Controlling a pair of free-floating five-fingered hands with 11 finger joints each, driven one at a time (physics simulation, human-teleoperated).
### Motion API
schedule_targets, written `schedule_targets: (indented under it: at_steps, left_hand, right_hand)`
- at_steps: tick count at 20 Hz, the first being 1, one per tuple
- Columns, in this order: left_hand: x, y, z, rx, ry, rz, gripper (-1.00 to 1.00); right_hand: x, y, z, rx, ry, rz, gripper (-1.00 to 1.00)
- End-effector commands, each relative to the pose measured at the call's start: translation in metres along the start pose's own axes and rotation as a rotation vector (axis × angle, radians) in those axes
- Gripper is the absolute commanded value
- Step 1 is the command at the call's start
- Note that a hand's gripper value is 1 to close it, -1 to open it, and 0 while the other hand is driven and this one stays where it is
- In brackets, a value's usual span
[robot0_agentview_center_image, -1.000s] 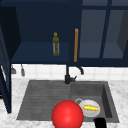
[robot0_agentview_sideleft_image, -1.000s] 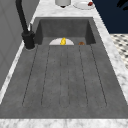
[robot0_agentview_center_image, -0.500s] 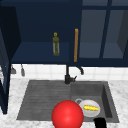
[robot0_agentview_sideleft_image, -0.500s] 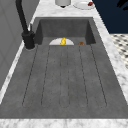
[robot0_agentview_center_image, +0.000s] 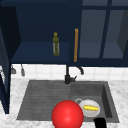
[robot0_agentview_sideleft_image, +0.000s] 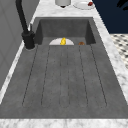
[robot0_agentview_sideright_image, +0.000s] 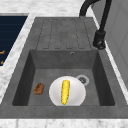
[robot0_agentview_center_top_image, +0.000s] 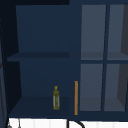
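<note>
A black hand (robot0_agentview_center_image: 100, 123), the right one by its place, shows at the bottom edge of the front view, just in front of the sink basin (robot0_agentview_center_image: 106, 93). Nearest to it is a white plate (robot0_agentview_center_image: 86, 112) lying in the basin with a yellow corn cob (robot0_agentview_center_image: 91, 108) on it. The right side view shows the plate (robot0_agentview_sideright_image: 77, 93), the corn cob (robot0_agentview_sideright_image: 65, 91) and a small brown lump (robot0_agentview_sideright_image: 39, 88) on the basin floor beside the plate. A red ball (robot0_agentview_center_image: 67, 115) fills the lower middle of the front view, left of the hand.
A black faucet (robot0_agentview_center_image: 68, 76) stands behind the sink, with the ribbed drainboard (robot0_agentview_center_image: 45, 97) to the left. The open wall cabinet holds a green bottle (robot0_agentview_center_top_image: 56, 98); an orange handle (robot0_agentview_center_top_image: 76, 97) marks the closed glass door to its right. A plate (robot0_agentview_sideleft_image: 83, 4) and a grey cup (robot0_agentview_sideleft_image: 63, 2) sit on the far counter.
</note>
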Motion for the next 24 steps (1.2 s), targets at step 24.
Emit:
schedule_targets:
  at_steps: [24]
  left_hand:
    - [-0.051, -0.089, -0.103, -0.046, 0.084, -0.043, -1.0]
  right_hand:
    - [0.0, 0.0, 0.0, 0.0, 0.0, 0.0, 0.0]
